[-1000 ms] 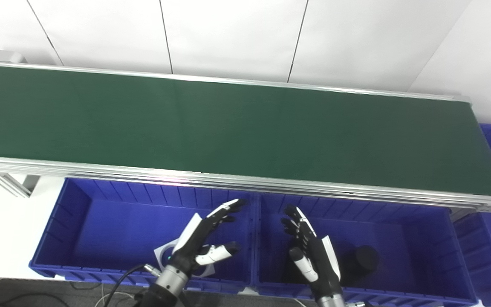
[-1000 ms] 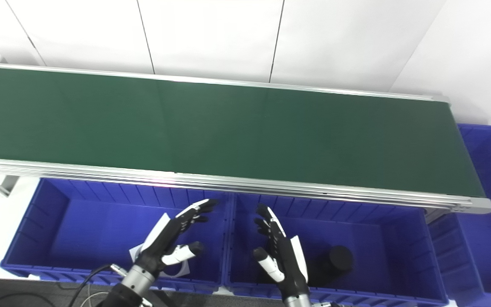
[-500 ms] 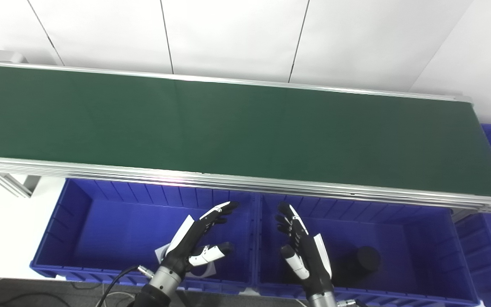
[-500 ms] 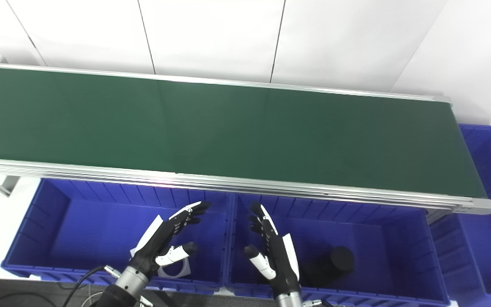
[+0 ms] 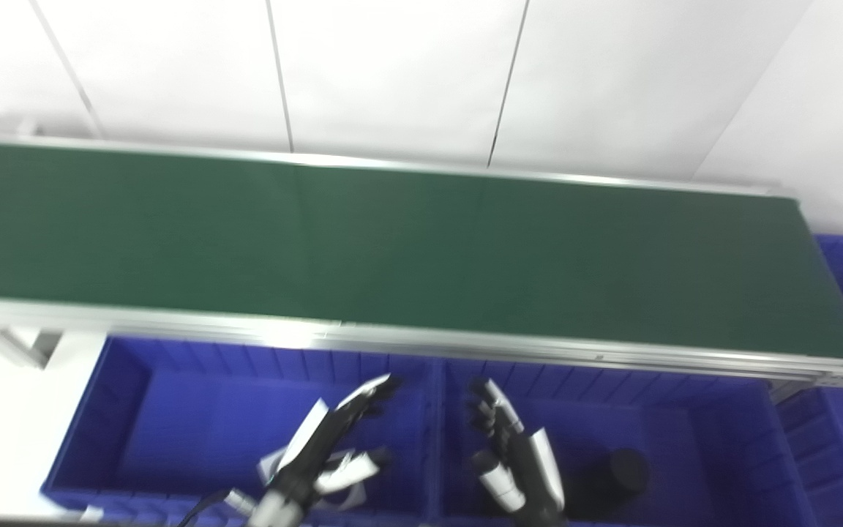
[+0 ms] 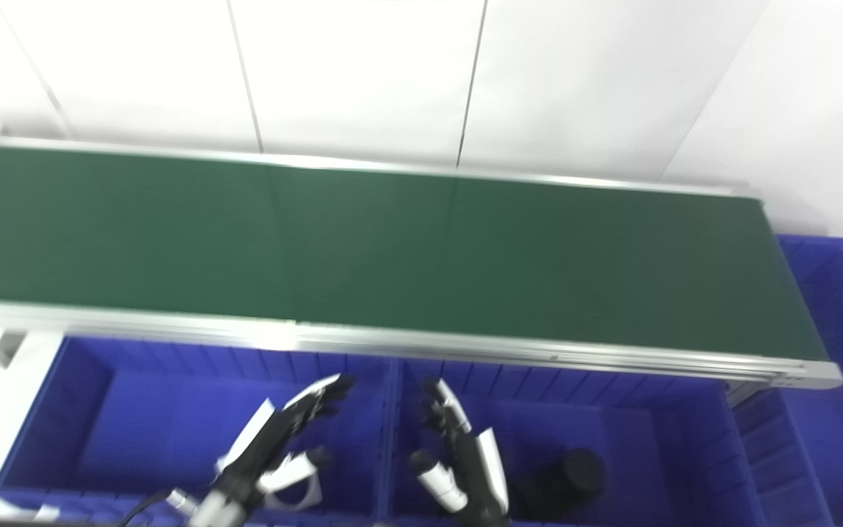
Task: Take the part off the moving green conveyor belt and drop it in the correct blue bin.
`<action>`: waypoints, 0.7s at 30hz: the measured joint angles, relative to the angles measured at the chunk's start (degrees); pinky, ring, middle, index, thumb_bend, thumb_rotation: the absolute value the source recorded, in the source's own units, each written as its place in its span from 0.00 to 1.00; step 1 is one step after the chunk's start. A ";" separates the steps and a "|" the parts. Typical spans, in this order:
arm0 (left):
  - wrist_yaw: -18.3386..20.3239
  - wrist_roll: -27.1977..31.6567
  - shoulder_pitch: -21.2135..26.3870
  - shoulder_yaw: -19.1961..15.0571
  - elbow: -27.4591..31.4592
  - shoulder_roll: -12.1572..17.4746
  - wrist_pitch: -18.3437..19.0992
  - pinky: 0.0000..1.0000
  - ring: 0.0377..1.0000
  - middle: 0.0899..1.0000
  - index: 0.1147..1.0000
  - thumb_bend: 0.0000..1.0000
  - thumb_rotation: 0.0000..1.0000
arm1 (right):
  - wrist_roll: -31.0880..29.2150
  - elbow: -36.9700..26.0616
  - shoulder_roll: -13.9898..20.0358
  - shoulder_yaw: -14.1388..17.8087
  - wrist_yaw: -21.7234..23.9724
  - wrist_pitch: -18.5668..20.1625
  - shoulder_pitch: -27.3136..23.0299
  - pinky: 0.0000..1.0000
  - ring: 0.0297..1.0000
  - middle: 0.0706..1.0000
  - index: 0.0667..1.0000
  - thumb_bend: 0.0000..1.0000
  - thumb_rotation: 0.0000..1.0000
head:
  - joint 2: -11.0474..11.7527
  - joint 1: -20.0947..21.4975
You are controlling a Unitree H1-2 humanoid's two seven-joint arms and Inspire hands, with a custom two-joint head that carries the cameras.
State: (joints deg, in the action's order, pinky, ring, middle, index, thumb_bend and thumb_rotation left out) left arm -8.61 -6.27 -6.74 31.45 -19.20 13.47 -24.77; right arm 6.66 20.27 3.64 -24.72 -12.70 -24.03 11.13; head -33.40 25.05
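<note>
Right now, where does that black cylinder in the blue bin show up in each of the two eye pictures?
Left eye view: the black cylinder lies near the bottom edge, right of centre, inside the right-hand blue bin.
Right eye view: the black cylinder is near the bottom edge too, a little closer to centre.
Shared landmark: the right hand hangs open just left of it in both.

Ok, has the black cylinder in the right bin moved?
No. The camera shifted; the black cylinder keeps its spot in the right blue bin, same offset from the conveyor rail.
</note>
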 measured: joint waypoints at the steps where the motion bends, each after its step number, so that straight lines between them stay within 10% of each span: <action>1: -0.22 0.02 0.00 0.00 -0.12 0.27 0.00 0.85 0.89 0.90 0.87 0.84 0.89 | -0.04 0.00 -0.08 -0.21 -0.06 0.00 -0.11 0.84 0.88 0.91 0.92 0.98 0.88 | -0.52 -0.96; 21: -5.21 -0.57 0.16 3.81 1.50 1.17 0.00 0.83 0.88 0.89 0.84 0.86 0.95 | 0.25 -2.13 0.70 -0.90 -1.25 0.00 0.24 0.84 0.88 0.92 0.94 0.99 0.93 | -3.78 -5.62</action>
State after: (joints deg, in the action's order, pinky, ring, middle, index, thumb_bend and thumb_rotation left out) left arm -13.82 -6.84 -6.59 35.26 -17.70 14.64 -24.77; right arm 6.92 18.14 4.34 -25.62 -13.94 -24.03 11.37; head -37.18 19.42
